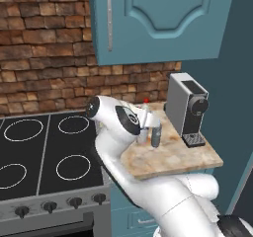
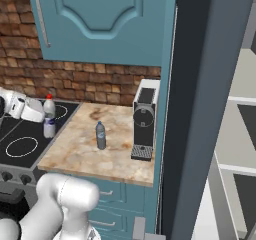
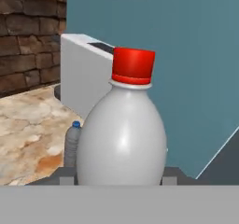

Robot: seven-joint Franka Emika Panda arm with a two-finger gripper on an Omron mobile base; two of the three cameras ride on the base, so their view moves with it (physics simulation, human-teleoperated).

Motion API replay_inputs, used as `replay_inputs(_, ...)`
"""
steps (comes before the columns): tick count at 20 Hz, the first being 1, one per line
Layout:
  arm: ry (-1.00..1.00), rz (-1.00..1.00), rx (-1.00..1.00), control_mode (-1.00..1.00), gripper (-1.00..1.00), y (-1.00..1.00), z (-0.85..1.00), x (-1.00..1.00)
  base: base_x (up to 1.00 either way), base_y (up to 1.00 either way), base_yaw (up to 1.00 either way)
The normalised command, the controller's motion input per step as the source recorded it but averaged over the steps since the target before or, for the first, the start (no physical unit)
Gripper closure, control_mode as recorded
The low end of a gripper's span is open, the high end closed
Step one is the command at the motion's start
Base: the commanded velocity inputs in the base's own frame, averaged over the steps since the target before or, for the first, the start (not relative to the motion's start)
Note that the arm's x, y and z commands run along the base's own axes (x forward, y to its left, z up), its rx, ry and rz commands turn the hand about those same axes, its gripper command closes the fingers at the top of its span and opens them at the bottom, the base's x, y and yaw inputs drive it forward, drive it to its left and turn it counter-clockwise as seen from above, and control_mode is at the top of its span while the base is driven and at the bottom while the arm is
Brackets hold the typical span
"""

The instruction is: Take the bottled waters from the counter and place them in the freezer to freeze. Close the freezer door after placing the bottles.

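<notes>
We had our two-finger gripper (image 3: pixel 119 178) clamped around the whitish plastic bottle with the red cap (image 3: pixel 122 134) — upright in the air, lifted off the marbled beige stone counter (image 2: pixel 117 156). The grey-blue bottle with the dark blue cap (image 2: pixel 100 135) stood near the boxy grey coffee machine (image 2: pixel 144 124) — untouched, mid-counter.
</notes>
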Motion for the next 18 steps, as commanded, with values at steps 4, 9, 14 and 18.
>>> replay_inputs(4, -0.08, 0.44, 0.02, -1.0, 1.0, -0.68, 0.59, -0.85, 0.0, 0.0, 0.0)
replay_inputs(9, -0.17, 0.43, 0.06, -1.0, 1.0, -0.68, 0.62, -0.86, 0.0, 0.0, 0.0)
replay_inputs(14, -0.22, 0.46, 0.01, -1.0, 1.0, -0.23, 0.62, -0.93, 0.0, 0.0, 0.0)
replay_inputs(18, -0.26, 0.3, 0.0, -1.0, 1.0, -0.07, 0.46, -1.0, 0.0, 0.0, 0.0)
